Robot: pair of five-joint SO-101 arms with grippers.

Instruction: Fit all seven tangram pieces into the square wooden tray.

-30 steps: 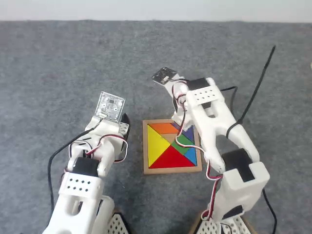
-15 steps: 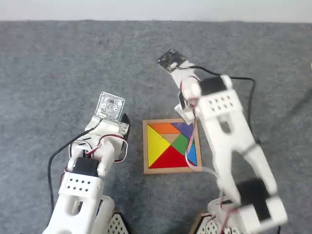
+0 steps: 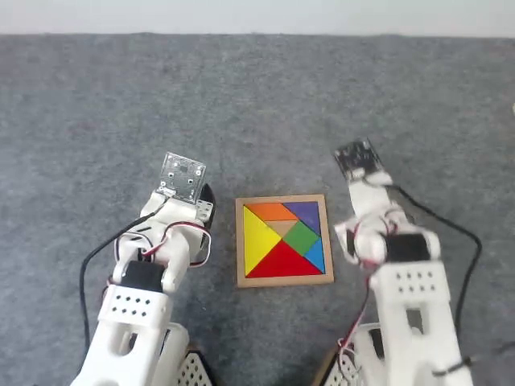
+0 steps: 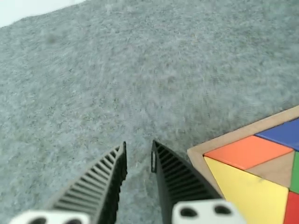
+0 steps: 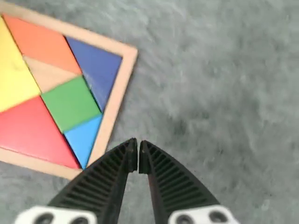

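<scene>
Tray (image 3: 282,281) holds all tangram pieces (image 3: 261,237); left claw (image 4: 138,147) apart, right claw (image 5: 138,142) together, flanking its edges.

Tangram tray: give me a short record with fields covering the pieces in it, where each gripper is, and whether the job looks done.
tray: square wooden tray on grey carpet, between the arms
pieces inside: seven, lying flat: yellow piece, red piece, orange piece, purple piece, green piece, blue piece, tan piece
left gripper: over carpet left of the tray, slightly open, empty
right gripper: over carpet right of the tray, shut, empty
task state: looks complete
</scene>
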